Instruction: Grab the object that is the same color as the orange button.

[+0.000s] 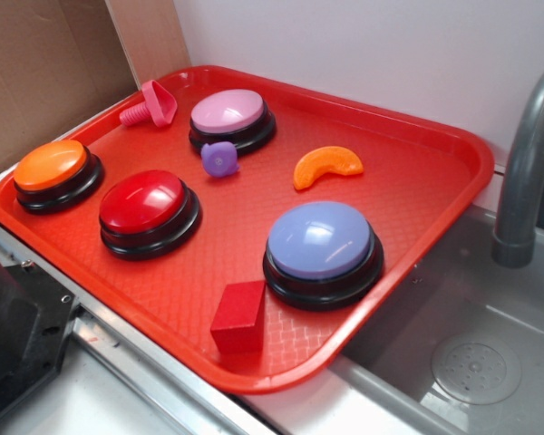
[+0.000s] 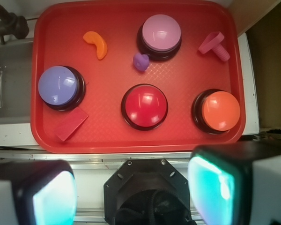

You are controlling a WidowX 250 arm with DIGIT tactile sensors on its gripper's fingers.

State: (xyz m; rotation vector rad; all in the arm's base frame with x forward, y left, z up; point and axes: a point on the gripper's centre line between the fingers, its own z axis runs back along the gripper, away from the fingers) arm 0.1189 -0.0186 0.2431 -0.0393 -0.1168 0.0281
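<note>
Red tray (image 1: 453, 154) fills both views, nothing grabbed yet. Blue button (image 1: 320, 239) lower right in exterior view, red button (image 1: 143, 201), pink button (image 1: 228, 111), orange button (image 1: 51, 164) at left edge. Red block (image 1: 239, 314) near front rim. Orange crescent (image 2: 96, 43) lies free, upper left of wrist view, well apart from the gripper (image 2: 131, 197) at bottom, fingers (image 2: 210, 185) spread wide, empty. Whole reach and grasp left.

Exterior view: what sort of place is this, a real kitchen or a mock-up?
Probably a toy kitchen play set: a grey faucet over a moulded sink with a drain, a red tray on the counter beside it, and cardboard as backdrop.
</note>
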